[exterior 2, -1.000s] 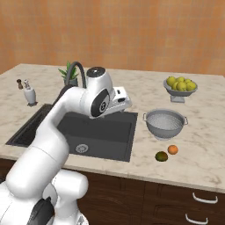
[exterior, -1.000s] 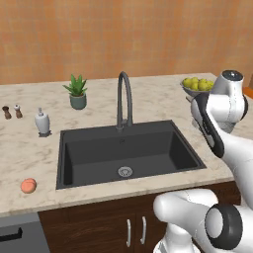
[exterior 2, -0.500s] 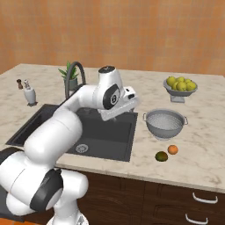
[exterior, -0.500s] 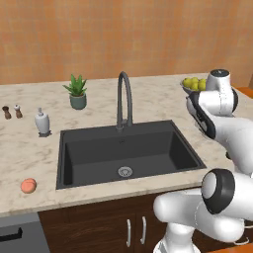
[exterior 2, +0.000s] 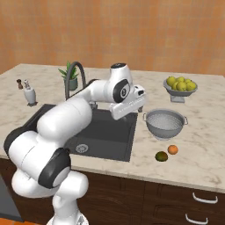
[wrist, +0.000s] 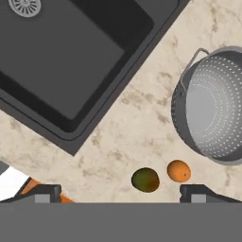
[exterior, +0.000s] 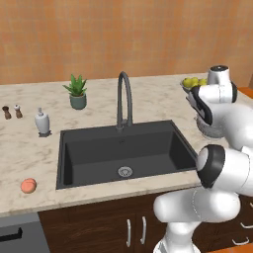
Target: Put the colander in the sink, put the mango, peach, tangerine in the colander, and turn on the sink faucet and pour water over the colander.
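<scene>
We start with the counter (exterior 2: 206,145), whose marble top carries everything, and the sink (exterior 2: 107,132), a black basin with nothing in it. Over the last second our arm has swung from above the basin out toward its right-hand side, and the end effector (exterior 2: 139,100) now hangs over the strip of counter between the sink edge and the colander (exterior 2: 165,124). The hand camera shows its two tips set wide apart with nothing between them. We read that swing as the approach to the first step, since the colander has not yet been lifted: it sits upright on the counter just right of the sink. The sink faucet (exterior: 123,99) rises behind the basin, with no water running. The mango (wrist: 145,179) and the tangerine (wrist: 178,171) lie side by side on the counter just in front of the colander, while the peach (exterior: 28,185) rests well apart, near the sink's left front corner.
</scene>
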